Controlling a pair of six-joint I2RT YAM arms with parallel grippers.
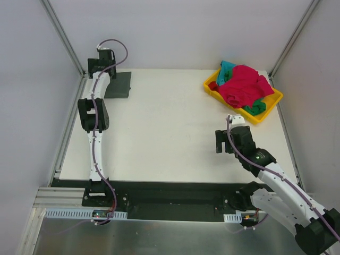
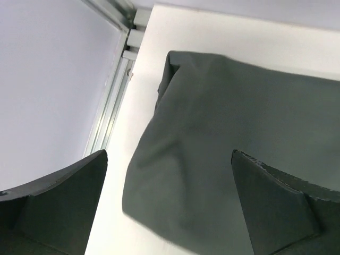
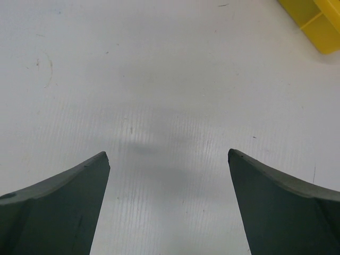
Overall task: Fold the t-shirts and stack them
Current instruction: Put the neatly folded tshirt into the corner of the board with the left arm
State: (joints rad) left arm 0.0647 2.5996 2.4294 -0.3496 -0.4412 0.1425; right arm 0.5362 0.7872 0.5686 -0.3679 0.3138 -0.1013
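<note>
A dark olive-grey t-shirt (image 1: 119,85) lies folded flat at the table's far left corner. My left gripper (image 1: 103,66) hangs just above its left edge. In the left wrist view the fingers stand wide apart over the cloth (image 2: 228,138), so the left gripper (image 2: 169,154) is open and holds nothing. A magenta-red t-shirt (image 1: 241,85) lies crumpled in the yellow tray (image 1: 268,110) over a teal t-shirt (image 1: 227,69) and a green t-shirt (image 1: 257,108). My right gripper (image 1: 220,142) is open over bare table, in front of and left of the tray; the right wrist view shows the right gripper (image 3: 168,153) empty.
The white table (image 1: 170,133) is walled on three sides. An aluminium rail (image 2: 111,106) runs along its left edge, close to the dark shirt. A corner of the yellow tray (image 3: 313,26) shows at the upper right of the right wrist view.
</note>
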